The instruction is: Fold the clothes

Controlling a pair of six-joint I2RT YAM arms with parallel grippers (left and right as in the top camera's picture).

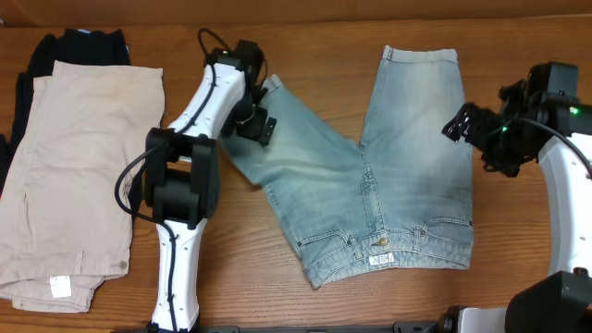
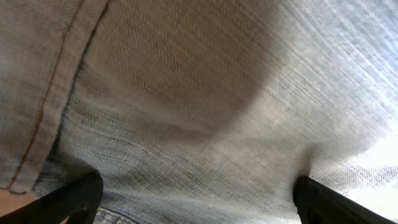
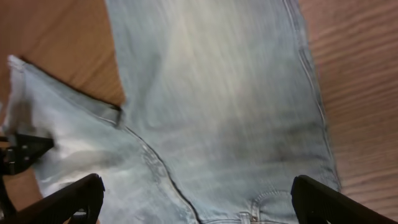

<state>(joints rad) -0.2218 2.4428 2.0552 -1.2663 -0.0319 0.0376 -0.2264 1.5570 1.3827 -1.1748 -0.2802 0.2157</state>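
Note:
The light-blue denim shorts [image 1: 370, 185] lie flat on the wooden table, waistband toward the front edge and both legs pointing to the back. My left gripper [image 1: 257, 120] is open and low over the hem end of the left leg. Denim [image 2: 217, 93] fills the left wrist view between the spread fingers [image 2: 199, 199]. My right gripper [image 1: 462, 125] is open and empty, above the right edge of the right leg. The right wrist view shows the shorts [image 3: 217, 93] below its spread fingers [image 3: 196, 199], with crotch seam and a front pocket visible.
Beige trousers [image 1: 74, 176] lie folded at the left of the table on top of a black garment [image 1: 79, 46]. Bare wood [image 1: 324, 46] shows between the two shorts legs and along the back edge.

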